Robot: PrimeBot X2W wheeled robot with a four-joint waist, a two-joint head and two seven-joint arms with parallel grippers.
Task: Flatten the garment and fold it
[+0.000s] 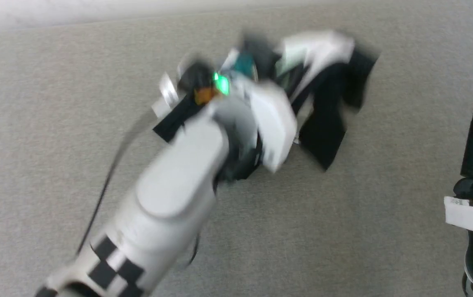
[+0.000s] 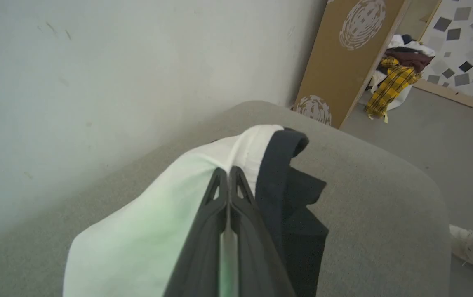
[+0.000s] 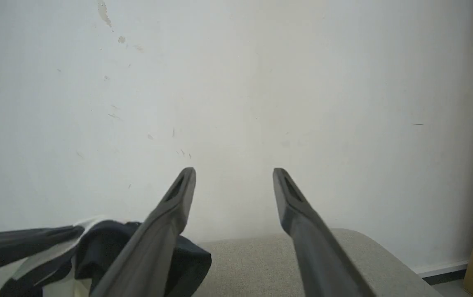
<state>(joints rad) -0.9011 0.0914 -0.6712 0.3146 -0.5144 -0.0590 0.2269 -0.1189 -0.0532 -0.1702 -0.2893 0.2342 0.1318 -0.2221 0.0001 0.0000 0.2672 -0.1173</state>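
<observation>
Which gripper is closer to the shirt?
Left. The left gripper is shut on the shirt, on its white part. The right gripper is open, off to the right, not touching it.

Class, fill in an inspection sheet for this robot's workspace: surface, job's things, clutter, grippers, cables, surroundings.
Surface: grey fabric surface, rounded corner.
Job's things: garment, bunched up, white and black parts mixed.
Clutter: heap of clothes off the surface, beside a brown board.
Grippers: left gripper shut on the garment's white fabric; right gripper open, holding nothing.
Cables: thin dark cable beside the left forearm.
Surroundings: pale scuffed wall.
</observation>
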